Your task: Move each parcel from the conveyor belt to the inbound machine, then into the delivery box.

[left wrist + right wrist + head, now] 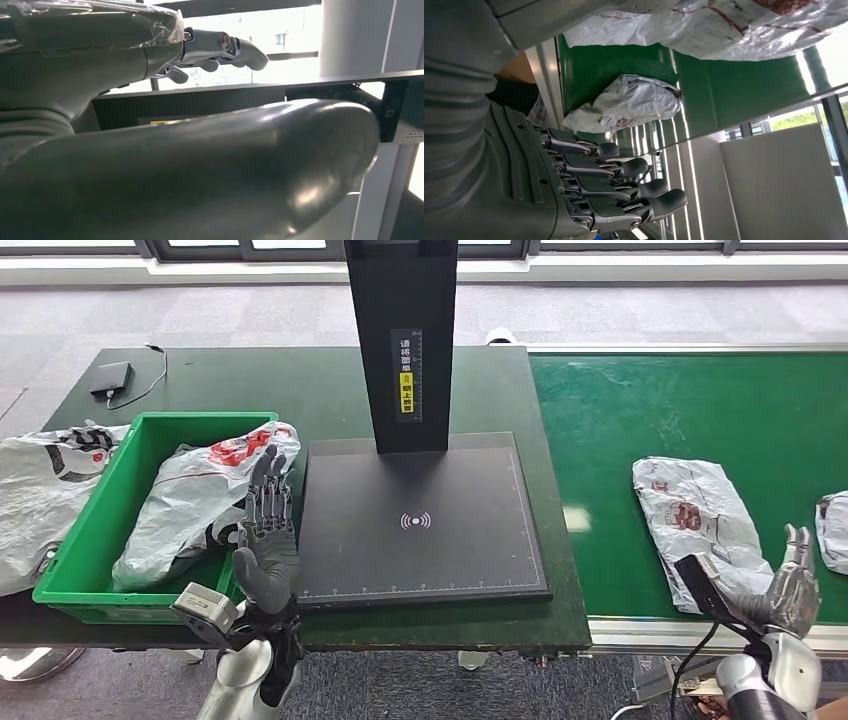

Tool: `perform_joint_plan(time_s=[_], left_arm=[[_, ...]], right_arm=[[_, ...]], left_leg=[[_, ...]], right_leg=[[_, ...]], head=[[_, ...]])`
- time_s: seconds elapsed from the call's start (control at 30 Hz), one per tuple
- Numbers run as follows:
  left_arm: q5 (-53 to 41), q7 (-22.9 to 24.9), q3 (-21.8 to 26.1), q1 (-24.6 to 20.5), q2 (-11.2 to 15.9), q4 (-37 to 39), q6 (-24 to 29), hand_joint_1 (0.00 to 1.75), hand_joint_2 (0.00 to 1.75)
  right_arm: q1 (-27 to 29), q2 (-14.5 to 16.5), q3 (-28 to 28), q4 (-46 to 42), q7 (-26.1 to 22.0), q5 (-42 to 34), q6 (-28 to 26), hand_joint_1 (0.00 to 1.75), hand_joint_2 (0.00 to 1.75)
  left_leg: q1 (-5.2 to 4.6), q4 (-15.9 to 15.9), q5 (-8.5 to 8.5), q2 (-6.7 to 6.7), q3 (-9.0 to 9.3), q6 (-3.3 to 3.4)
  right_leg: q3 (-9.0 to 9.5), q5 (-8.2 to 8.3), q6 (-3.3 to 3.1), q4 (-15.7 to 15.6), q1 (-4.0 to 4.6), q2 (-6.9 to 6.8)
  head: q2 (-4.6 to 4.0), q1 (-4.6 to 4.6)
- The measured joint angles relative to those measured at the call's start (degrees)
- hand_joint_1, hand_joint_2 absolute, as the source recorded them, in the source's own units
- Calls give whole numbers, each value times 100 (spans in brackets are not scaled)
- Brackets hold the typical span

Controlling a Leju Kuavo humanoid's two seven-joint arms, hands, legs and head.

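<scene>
Head view shows the inbound machine [420, 520], a flat black plate with a wireless symbol in white at its middle and ruler marks along its edges. Its black post [400, 340] carries a strip with small white Chinese characters and a yellow label; the writing is too small to read.

I count four parcels, all grey-white plastic bags with red and black print (the printed words cannot be read). One parcel [205, 500] lies in the green delivery box [75, 540], with its upper end leaning over the box rim toward the machine. A second parcel [45, 490] lies on the table [300, 380], just beside the box on its outer side. A third parcel [695, 515] rests on the green conveyor belt [680, 410], and a fourth one [835, 530] is cut by the picture edge on the same belt.

The left robot hand [265, 540] stands upright between the box and the plate, fingers straight and apart, holding nothing. The right robot hand [792, 585] is near the front edge of the belt, just beside the third parcel, also empty with its fingers [624, 187] spread loosely.

One small black device [110, 378] with a cable lies at the far corner of the table.
</scene>
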Motion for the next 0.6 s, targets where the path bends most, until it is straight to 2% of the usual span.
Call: perform_joint_plan(time_s=[0.23,0.6], left_arm=[[-133,0,2,196,-10,-256,-6,0,0],[-56,1,56,257,-10,-430,-21,0,0]], right_arm=[[-323,-167,-3,631,355,394,85,0,175],[-896,-338,-1,1067,811,870,379,0,175]], left_leg=[[1,-1,0,-1,-2,0],[0,0,3,-2,-2,4]], right_leg=[[0,-3,3,1,0,-1],[3,-1,4,1,-1,-5]], head=[[1,1],[1,0]])
